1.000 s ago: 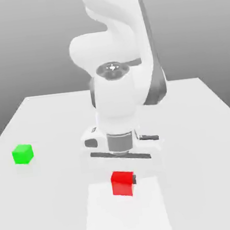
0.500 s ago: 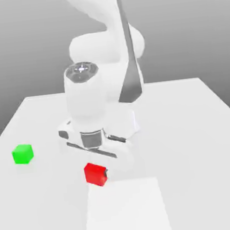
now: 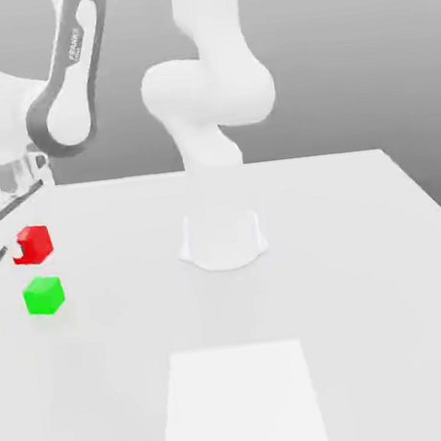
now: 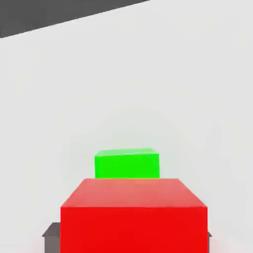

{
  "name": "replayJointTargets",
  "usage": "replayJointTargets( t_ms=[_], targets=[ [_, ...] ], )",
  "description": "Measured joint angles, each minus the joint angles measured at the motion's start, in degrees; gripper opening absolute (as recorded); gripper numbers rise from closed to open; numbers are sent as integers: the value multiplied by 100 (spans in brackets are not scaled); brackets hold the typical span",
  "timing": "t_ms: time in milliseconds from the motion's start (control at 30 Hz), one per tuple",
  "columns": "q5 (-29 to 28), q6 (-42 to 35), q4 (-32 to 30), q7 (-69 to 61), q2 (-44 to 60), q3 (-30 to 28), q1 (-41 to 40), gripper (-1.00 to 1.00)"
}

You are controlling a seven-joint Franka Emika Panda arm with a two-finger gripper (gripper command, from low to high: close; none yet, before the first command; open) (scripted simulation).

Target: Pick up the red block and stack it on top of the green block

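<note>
The red block hangs in the air at the exterior view's left, with my gripper shut on it. The green block rests on the white table just below the red block, with a small gap between them. In the hand view the red block sits between dark fingertips, and the green block lies on the table beyond it.
The arm's white base stands at the table's middle back. A lighter square patch marks the table near its front edge. The table's left edge runs close to the green block.
My gripper has carried the red block from the front middle of the table, up and to the exterior view's left, until it hangs just above the green block. The green block has not moved.
</note>
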Motion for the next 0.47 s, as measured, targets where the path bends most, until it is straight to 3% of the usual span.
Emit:
replayJointTargets(
  t_ms=[200, 467],
  targets=[
    [572, 409, -8, -404, 584, -83, 185, -100],
    [1952, 912, -2, -1367, 1209, 168, 303, -100]
  ],
)
